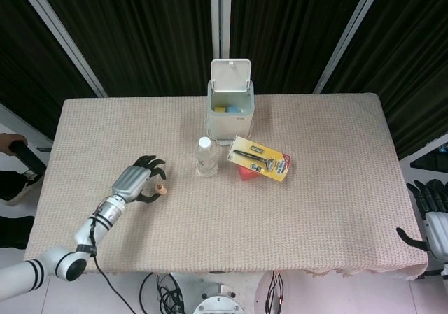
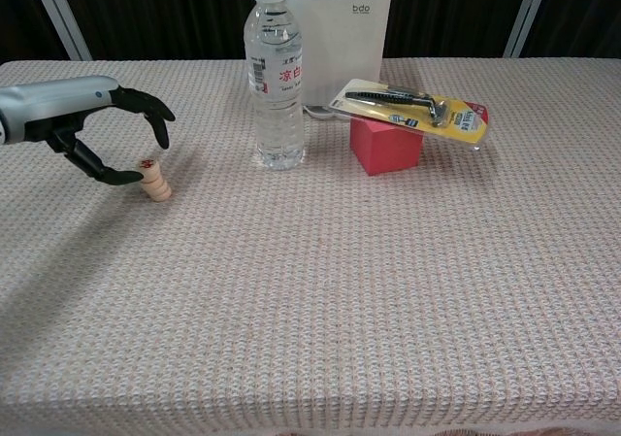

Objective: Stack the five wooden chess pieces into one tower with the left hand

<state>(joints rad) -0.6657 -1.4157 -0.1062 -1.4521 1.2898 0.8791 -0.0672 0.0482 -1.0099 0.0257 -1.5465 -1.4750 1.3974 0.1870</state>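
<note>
My left robot hand (image 2: 102, 130) hovers low over the bench (image 2: 320, 290), fingers (image 2: 155, 120) spread and arched, grasping nothing; thumb tip just beside the tower, contact unclear. Short tower of wooden chess pieces (image 2: 152, 180) stands upright on the bench, left of the water bottle (image 2: 277, 77), red mark on top. Piece count unreadable. My right robot hand (image 1: 428, 212) hangs off the bench's far right edge; I cannot tell its state.
</note>
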